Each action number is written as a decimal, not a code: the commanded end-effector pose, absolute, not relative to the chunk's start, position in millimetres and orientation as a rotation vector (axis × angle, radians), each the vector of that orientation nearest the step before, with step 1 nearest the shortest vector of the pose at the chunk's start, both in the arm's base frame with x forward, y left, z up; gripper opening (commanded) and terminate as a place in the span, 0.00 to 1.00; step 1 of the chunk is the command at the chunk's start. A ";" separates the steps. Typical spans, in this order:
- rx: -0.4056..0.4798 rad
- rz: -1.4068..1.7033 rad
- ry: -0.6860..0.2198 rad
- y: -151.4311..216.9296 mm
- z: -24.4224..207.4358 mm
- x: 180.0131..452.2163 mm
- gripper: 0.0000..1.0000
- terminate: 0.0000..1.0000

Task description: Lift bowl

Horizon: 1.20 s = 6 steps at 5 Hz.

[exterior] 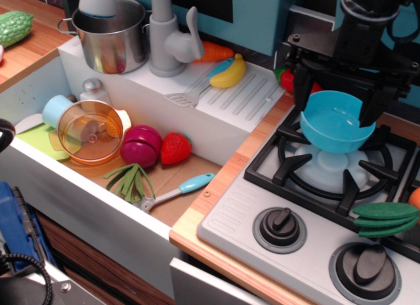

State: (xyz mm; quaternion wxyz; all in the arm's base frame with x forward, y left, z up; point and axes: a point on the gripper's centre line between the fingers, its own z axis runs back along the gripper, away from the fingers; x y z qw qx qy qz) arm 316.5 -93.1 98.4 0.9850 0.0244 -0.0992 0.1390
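— Toy kitchen: sink well on the left, stove [308, 206] on the right. Where's the bowl [336, 124]?

— On the burner grate [298, 162] at the back, upright, rim level. Gripper [335, 107] is down over it, one finger [301, 95] against each side of the rim. Looks clenched on it, though I can't see the contact clearly.

— Lifted yet?

— Doubtful. Its base seems to sit on or barely over the pale burner cap [331, 167]. I'd say grasp made, raise not done.

— Room to go up?

— Open above. Wall close behind, red pepper [289, 81] just beside the left finger, green beans [386, 218] near the front. Straight up is safest.
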 end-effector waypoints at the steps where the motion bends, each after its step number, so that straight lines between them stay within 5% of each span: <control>1: 0.032 0.387 -0.267 -82.6 97.1 324.5 1.00 0.00; 3: 0.008 0.403 -0.275 -62.2 70.2 320.2 1.00 0.00; 6: -0.100 0.420 -0.313 -47.2 51.6 355.7 1.00 0.00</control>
